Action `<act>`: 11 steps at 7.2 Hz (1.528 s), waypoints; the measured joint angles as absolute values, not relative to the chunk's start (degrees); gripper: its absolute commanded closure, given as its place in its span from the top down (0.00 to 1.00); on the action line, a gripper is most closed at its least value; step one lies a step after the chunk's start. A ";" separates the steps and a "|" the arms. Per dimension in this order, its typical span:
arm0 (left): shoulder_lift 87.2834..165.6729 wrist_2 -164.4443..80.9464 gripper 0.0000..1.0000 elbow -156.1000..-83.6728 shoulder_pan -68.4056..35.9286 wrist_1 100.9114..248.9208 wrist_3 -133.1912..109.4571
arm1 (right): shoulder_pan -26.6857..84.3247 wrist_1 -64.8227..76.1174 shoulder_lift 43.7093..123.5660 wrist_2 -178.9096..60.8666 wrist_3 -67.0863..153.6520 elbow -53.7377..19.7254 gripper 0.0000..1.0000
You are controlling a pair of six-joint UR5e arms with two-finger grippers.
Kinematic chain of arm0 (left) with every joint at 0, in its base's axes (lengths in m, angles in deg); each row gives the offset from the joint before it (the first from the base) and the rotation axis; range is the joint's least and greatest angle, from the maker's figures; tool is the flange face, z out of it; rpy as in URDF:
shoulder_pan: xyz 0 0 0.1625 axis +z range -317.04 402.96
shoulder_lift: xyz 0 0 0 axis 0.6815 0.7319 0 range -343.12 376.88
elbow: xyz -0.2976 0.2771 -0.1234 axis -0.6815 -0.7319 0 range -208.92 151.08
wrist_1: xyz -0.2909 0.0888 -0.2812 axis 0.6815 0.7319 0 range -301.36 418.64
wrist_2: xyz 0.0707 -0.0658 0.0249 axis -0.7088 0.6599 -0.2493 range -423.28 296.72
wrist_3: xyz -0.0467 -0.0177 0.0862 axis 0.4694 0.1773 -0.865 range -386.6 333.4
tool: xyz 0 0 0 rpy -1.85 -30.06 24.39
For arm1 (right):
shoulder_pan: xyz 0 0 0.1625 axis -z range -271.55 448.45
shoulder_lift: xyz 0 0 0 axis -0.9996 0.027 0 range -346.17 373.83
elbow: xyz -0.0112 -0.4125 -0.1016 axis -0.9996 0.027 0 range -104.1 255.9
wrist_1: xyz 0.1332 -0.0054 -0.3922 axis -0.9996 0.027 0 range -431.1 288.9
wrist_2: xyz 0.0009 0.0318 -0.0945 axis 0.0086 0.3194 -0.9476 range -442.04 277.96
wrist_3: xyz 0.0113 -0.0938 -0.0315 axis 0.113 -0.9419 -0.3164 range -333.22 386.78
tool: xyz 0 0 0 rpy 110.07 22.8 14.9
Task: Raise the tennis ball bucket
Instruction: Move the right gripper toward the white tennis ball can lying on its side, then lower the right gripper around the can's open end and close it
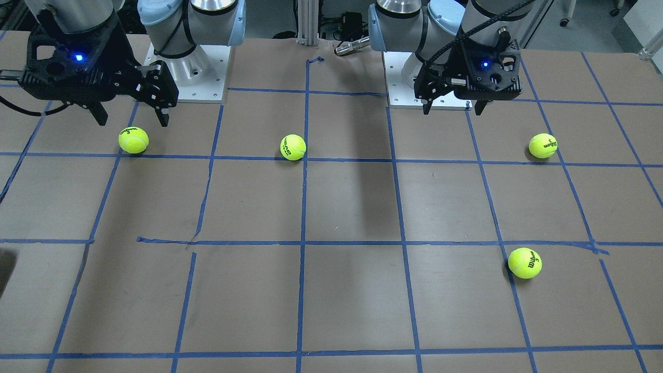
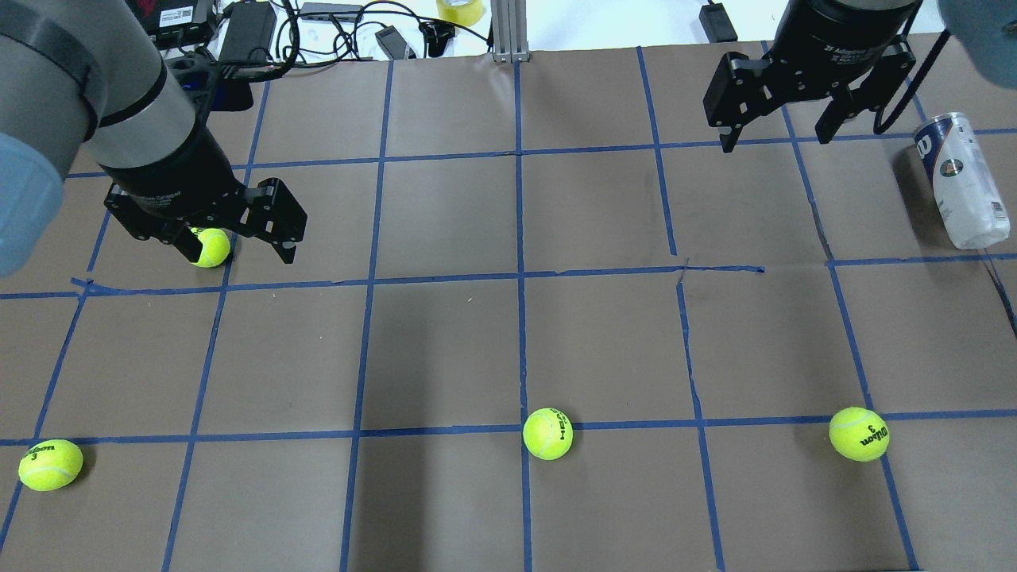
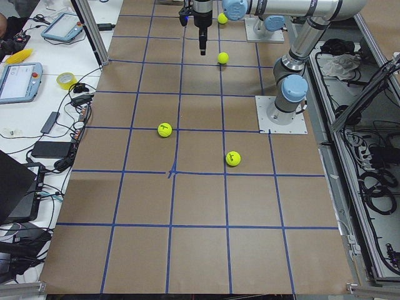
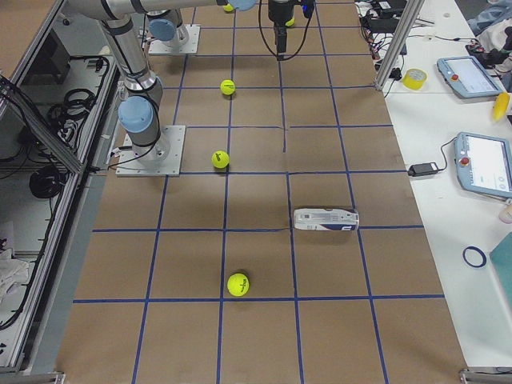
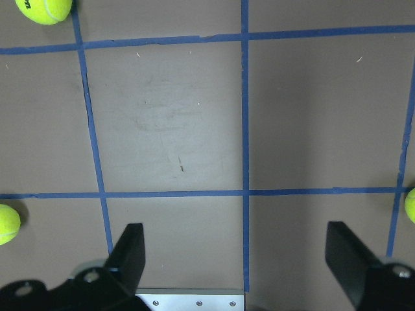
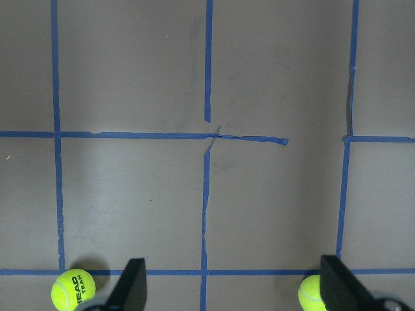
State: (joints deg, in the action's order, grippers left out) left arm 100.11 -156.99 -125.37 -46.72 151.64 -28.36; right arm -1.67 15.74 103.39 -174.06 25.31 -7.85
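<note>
The tennis ball bucket [image 2: 957, 179] is a clear can with a white and navy label. It lies on its side near the table's far right edge and also shows in the exterior right view [image 4: 326, 218]. It is out of both wrist views and the front-facing view. My right gripper [image 2: 783, 127] is open and empty. It hangs above the table to the left of the can, apart from it, and also shows in two other views [image 1: 132, 116] [image 6: 235, 285]. My left gripper [image 2: 206, 230] is open and empty, high above bare table to one side of a loose ball [image 2: 208, 246], and shows elsewhere too [image 1: 450, 106] [image 5: 237, 259].
Three more loose yellow-green tennis balls lie along the near row: left [image 2: 49, 465], middle [image 2: 548, 433], right [image 2: 858, 433]. Blue tape lines grid the brown table. Cables and devices [image 2: 254, 28] sit beyond the far edge.
</note>
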 measured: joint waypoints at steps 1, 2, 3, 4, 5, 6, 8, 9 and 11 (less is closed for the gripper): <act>100.11 -157.03 1.00 -125.42 -46.73 151.63 -28.37 | -1.55 15.98 103.39 -174.06 25.39 -7.85 0.94; 100.12 -157.05 1.00 -125.45 -46.76 151.63 -28.40 | -1.40 16.03 103.39 -174.06 25.52 -7.86 0.95; 100.11 -157.06 1.00 -125.48 -46.79 151.62 -28.38 | -1.31 15.96 103.39 -174.09 26.37 -7.89 0.95; 100.12 -157.06 1.00 -125.53 -46.84 151.65 -28.38 | -1.25 15.79 103.39 -174.12 28.11 -7.92 0.95; 100.12 -157.06 1.00 -125.56 -46.90 151.66 -28.40 | -1.22 15.65 103.39 -174.14 29.38 -7.93 0.95; 100.12 -157.06 1.00 -125.58 -46.91 151.65 -28.38 | -1.20 15.62 103.39 -174.15 29.93 -7.94 0.96; 100.15 -157.04 1.00 -125.62 -46.91 151.65 -28.36 | -0.94 15.96 103.33 -174.08 29.66 -7.86 1.00; 100.14 -157.08 1.00 -125.65 -46.87 151.68 -28.36 | 0.07 16.74 103.15 -173.92 28.41 -7.57 1.00; 100.14 -157.07 1.00 -125.65 -46.84 151.71 -28.36 | 5.70 18.08 101.63 -172.19 25.51 -6.14 1.00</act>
